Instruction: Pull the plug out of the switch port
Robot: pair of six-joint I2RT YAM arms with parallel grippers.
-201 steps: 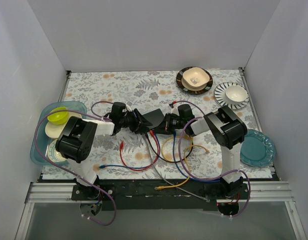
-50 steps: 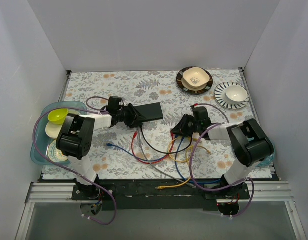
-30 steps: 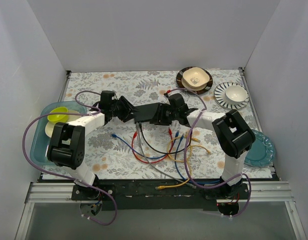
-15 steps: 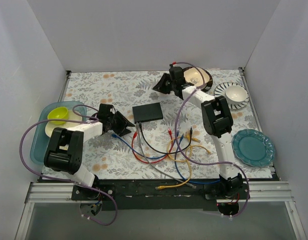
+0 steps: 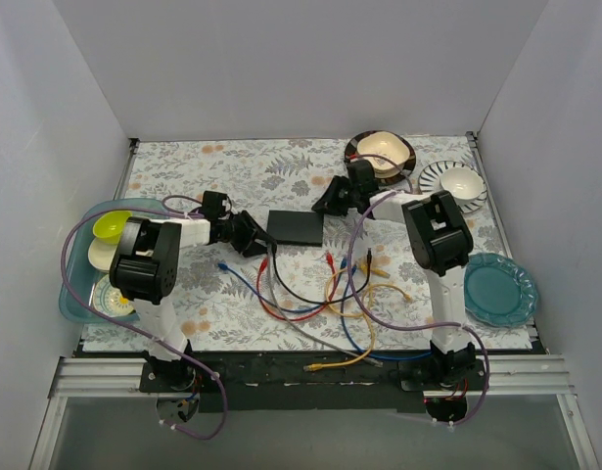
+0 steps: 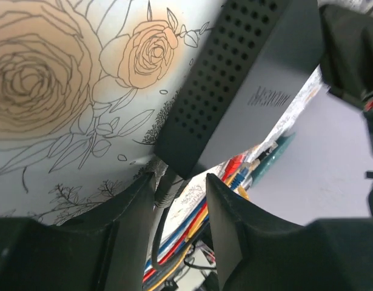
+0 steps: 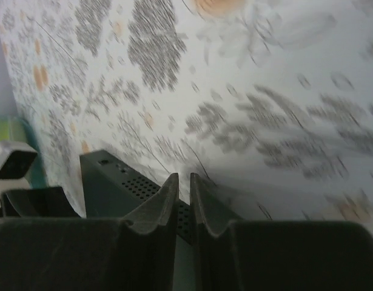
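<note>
The switch (image 5: 294,227) is a flat dark box lying mid-table. A black cable's plug (image 6: 164,189) sits in a socket at its near left corner. My left gripper (image 5: 252,238) is at that corner, open, with its jaws on either side of the plug (image 6: 180,189); the plug lies close to the left finger (image 6: 136,209). My right gripper (image 5: 327,203) is at the switch's far right edge. In the right wrist view it is shut and empty (image 7: 184,182), just over the switch's perforated side (image 7: 116,182).
Loose red, blue, yellow and black cables (image 5: 325,294) lie tangled in front of the switch. A blue tray (image 5: 75,284) with a green bowl (image 5: 109,226) is at the left. A cream bowl on a brown plate (image 5: 381,154), a striped plate (image 5: 455,184) and a teal plate (image 5: 496,289) are at the right.
My right gripper came down from near the cream bowl to the switch's far right edge. My left gripper moved right to the switch's near left corner. The switch shifted slightly.
</note>
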